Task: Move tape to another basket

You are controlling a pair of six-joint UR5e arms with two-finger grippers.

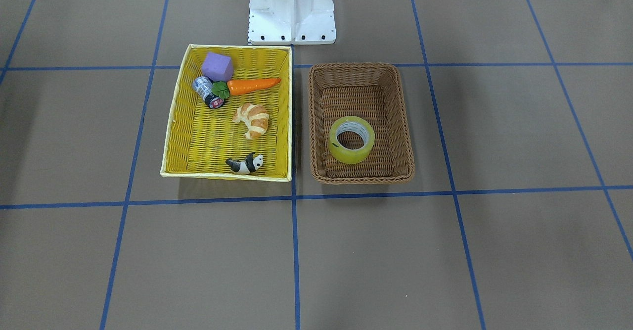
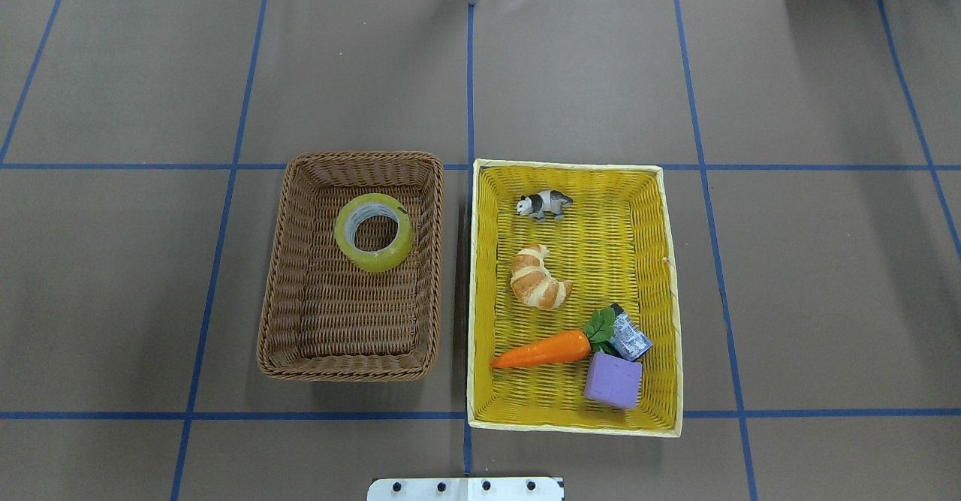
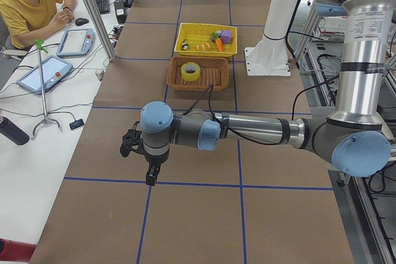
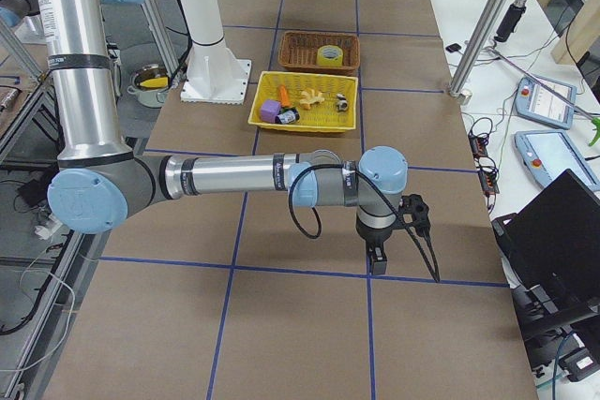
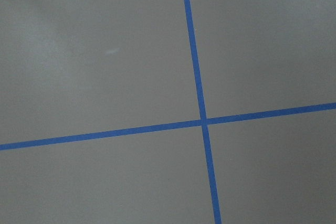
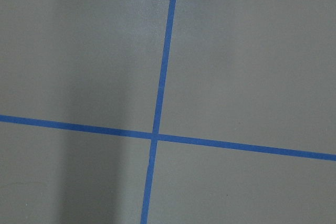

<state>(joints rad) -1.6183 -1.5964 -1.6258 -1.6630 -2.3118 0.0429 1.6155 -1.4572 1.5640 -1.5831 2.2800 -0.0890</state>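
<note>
The yellow-green tape (image 1: 346,155) lies flat inside the brown wicker basket (image 1: 361,177), toward the end far from the robot base. In the overhead view the tape (image 2: 375,258) sits in the far half of the brown basket (image 2: 345,369). Neither arm shows in the front or overhead views. My left gripper (image 3: 150,177) hangs over bare table far from the baskets, seen only in the exterior left view. My right gripper (image 4: 377,262) does the same at the other end. I cannot tell whether either is open or shut. Both wrist views show only table and blue lines.
The yellow basket (image 2: 570,426) stands right beside the brown one. It holds a panda figure (image 2: 543,204), a croissant (image 2: 537,278), a carrot (image 2: 540,351), a purple block (image 2: 613,381) and a small patterned cylinder (image 2: 629,337). The white robot base (image 1: 293,8) stands behind the baskets. An operator (image 3: 28,7) sits at the side.
</note>
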